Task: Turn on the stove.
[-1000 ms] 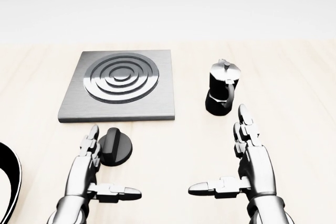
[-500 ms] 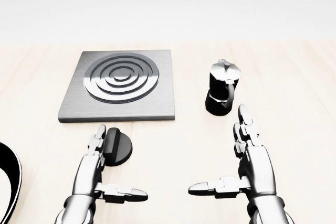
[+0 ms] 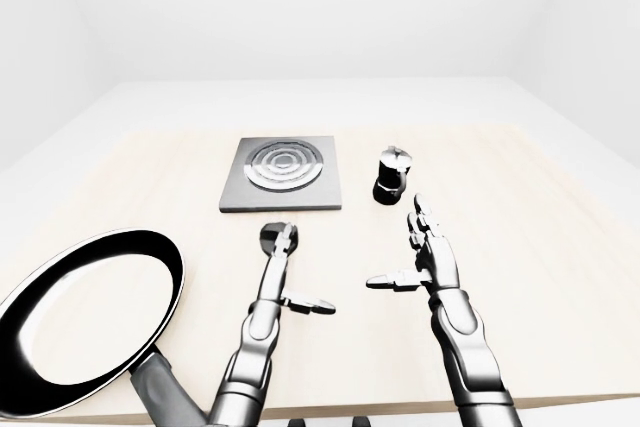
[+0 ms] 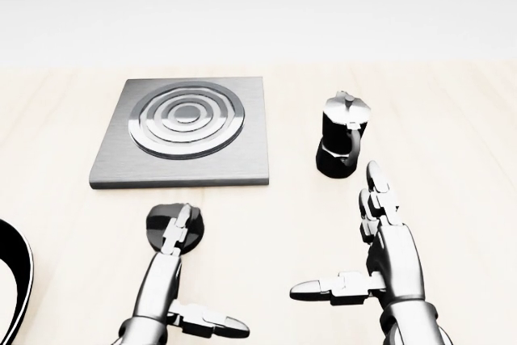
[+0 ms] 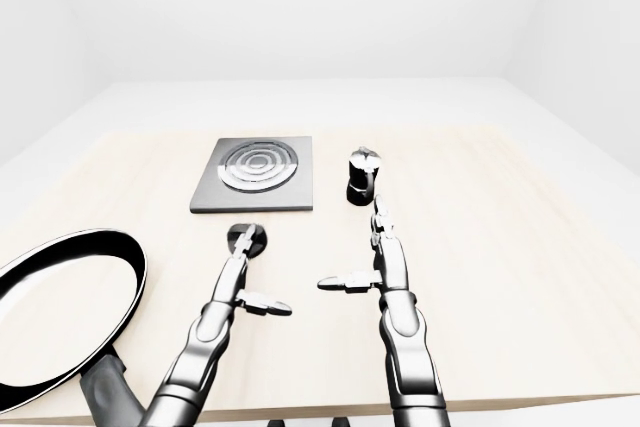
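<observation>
The stove is a grey square plate (image 4: 242,163) with ringed burner (image 4: 188,121) at upper left of the head view. Its round black knob (image 4: 160,223) lies on the wooden table just below the plate. My left hand (image 4: 190,272) is open, its long fingers (image 4: 176,230) stretched flat over the knob's middle, thumb pointing right. My right hand (image 4: 351,240) is open and empty, below the black moka pot (image 4: 342,135), not touching it.
A large black frying pan (image 3: 90,312) lies at the left of the table, its rim at the head view's left edge (image 4: 18,276). The moka pot stands right of the stove plate. The table's near edge (image 3: 350,409) is close to my body.
My left hand has slid right and slightly back; its fingers went from the knob's left side to lying over the knob. The right hand, pot and stove have not moved.
</observation>
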